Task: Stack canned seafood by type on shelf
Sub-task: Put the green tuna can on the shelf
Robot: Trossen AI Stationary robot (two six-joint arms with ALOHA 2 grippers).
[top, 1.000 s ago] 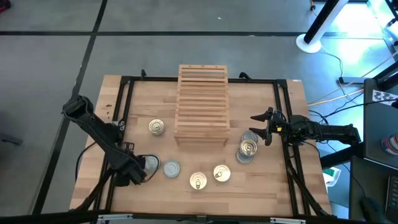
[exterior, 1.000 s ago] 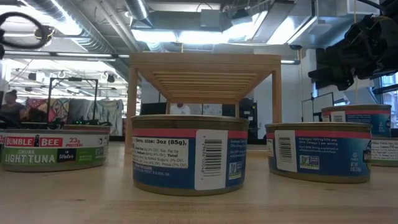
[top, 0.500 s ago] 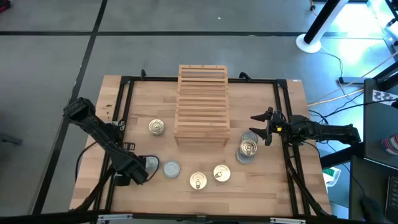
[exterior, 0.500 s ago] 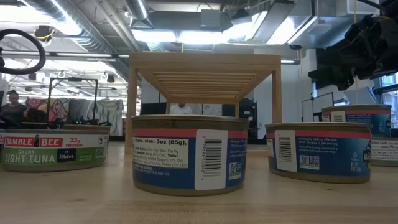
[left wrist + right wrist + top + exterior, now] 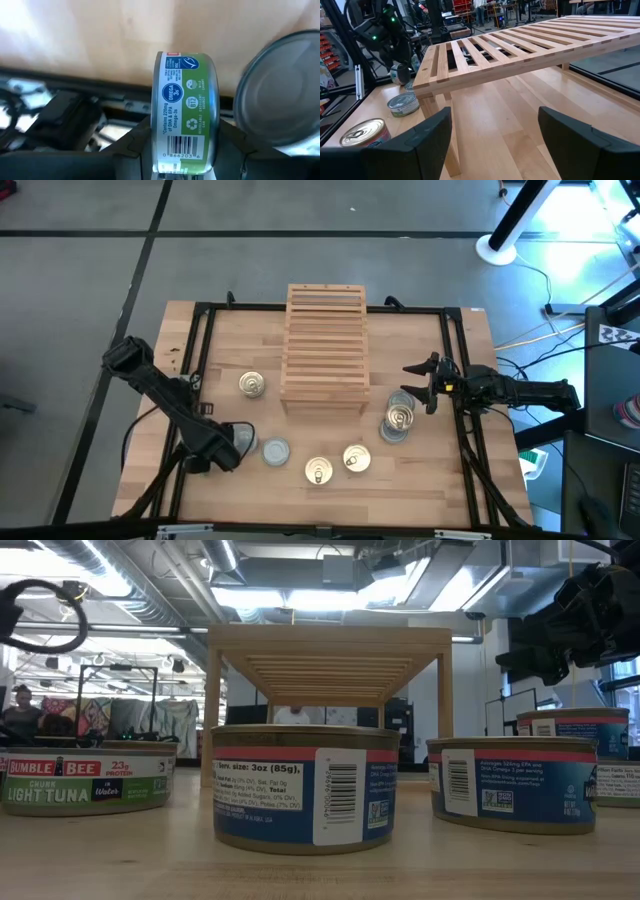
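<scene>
2 arms are in play, but only the left gripper point(image 5: 228, 448), near 8 o'clock on the tabletop point(image 5: 420, 475), is working: its dark fingers point(image 5: 131, 150) are clamped on a green-labelled tin point(image 5: 184, 112), held by its flat faces so the label rim faces the wrist camera, with a silver-topped tin point(image 5: 275, 450) just beside it. The right gripper point(image 5: 425, 383) waits at 3 o'clock with fingers spread wide and nothing between them, beside 3 tins, one stacked on the other 2. The shelf point(image 5: 324, 346) stands toward 12 o'clock, its slats bare, so sorting looks barely begun. To do this step well, I would lift the tin straight up until it clears its neighbour, carry it level toward the shelf, turn it flat and set it fully on the slats, leaving room for like tins. How firmly the pads bite is hidden below the frame edge, and from above the arm covers the held tin; it has already left the wood.
</scene>
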